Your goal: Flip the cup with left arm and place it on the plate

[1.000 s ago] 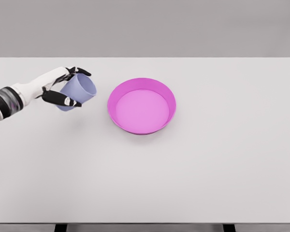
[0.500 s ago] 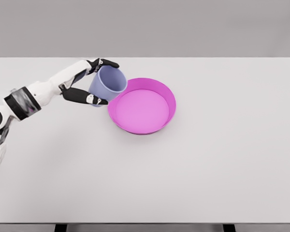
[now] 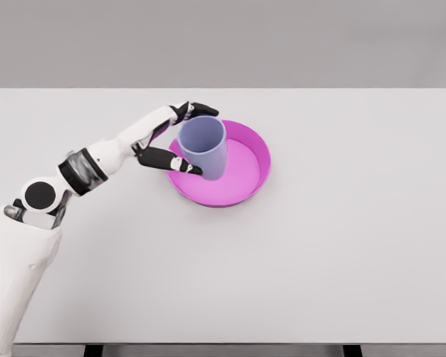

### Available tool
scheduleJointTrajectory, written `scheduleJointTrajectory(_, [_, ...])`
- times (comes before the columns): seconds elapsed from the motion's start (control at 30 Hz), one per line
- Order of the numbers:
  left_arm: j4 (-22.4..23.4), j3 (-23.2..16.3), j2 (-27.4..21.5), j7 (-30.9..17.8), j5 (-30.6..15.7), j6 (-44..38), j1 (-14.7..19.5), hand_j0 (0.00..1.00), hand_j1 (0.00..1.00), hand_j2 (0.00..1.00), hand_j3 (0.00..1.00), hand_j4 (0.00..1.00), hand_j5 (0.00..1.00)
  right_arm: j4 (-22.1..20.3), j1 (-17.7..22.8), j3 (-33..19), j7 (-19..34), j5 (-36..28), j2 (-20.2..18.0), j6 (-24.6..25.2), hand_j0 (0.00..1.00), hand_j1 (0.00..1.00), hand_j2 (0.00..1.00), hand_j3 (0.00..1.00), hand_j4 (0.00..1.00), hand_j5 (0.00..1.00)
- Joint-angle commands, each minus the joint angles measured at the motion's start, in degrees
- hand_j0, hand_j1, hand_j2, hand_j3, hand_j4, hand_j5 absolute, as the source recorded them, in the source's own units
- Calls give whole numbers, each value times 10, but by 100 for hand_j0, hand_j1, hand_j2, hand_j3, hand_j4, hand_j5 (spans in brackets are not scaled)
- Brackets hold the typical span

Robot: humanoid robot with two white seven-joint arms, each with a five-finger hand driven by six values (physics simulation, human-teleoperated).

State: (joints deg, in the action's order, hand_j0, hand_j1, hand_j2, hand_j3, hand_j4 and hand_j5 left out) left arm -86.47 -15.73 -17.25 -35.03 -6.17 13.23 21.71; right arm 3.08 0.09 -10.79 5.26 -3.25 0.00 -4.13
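My left hand (image 3: 172, 139) grips the lavender cup (image 3: 204, 146) — dark fingers (image 3: 202, 108) over its far side, thumb along the near side. The cup stands mouth up, over the left part of the pink plate (image 3: 249, 177) — whether it touches I cannot tell. The plate sits on the white table (image 3: 342, 245), nearer its far edge.

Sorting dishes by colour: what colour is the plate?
Bright pink plate, clearest in the head view.
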Motion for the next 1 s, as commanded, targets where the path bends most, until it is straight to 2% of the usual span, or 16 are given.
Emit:
scheduleJointTrajectory(0.0, [8, -2, 12, 0, 8, 2, 0, 77, 77, 77, 77, 77, 77, 0, 0, 0, 0, 0, 0, 0, 100, 100, 100, 100, 100, 100])
scheduleJointTrajectory(0.13, [28, 2, 21, 0, 27, 2, 4, 74, 74, 74, 74, 74, 74, 0, 0, 0, 0, 0, 0, 0, 100, 100, 100, 100, 100, 100])
scheduleJointTrajectory(0.63, [85, -1, 57, 0, 92, 3, 25, 74, 74, 74, 74, 74, 74, 0, 0, 0, 0, 0, 0, 0, 100, 100, 100, 100, 100, 100])
scheduleJointTrajectory(0.97, [97, 0, 66, 0, 100, 3, 25, 75, 75, 75, 75, 75, 75, 0, 0, 0, 0, 0, 0, 0, 100, 100, 100, 100, 100, 100])
